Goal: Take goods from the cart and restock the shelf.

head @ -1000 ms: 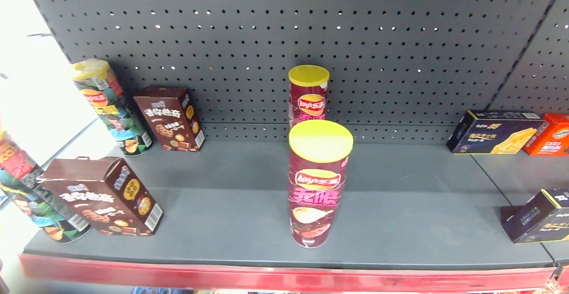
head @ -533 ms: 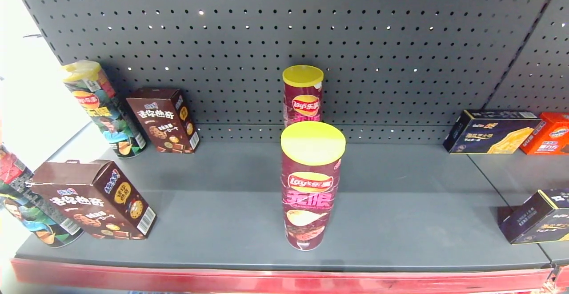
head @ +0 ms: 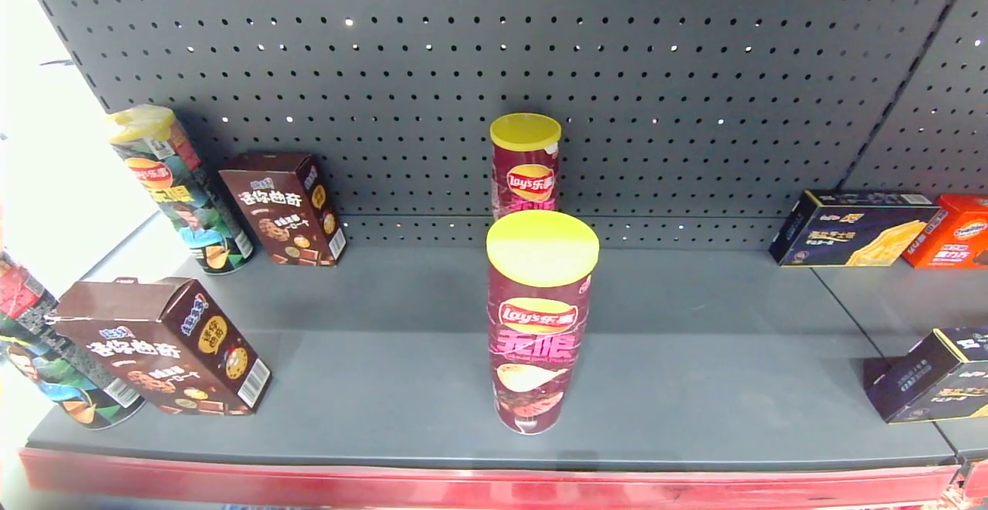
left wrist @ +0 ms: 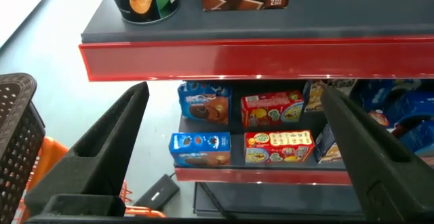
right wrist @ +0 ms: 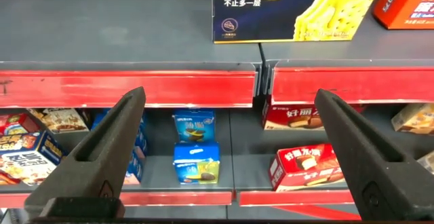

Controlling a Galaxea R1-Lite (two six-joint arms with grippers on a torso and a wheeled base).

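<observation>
Two maroon chip cans with yellow lids stand upright mid-shelf, the front can directly before the back can, which is against the pegboard. The grey shelf has a red front edge. My left gripper is open and holds nothing, level with that red edge and facing the lower shelves. My right gripper is also open and holds nothing, in front of the red edge below a dark blue cracker box.
Brown cookie boxes and green chip cans stand on the shelf's left; dark blue boxes and an orange box on the right. Bare shelf lies beside the maroon cans. A dark mesh basket is near my left gripper.
The head camera shifted slightly a second ago, sliding the whole picture left. The goods on the shelf have kept their places.
</observation>
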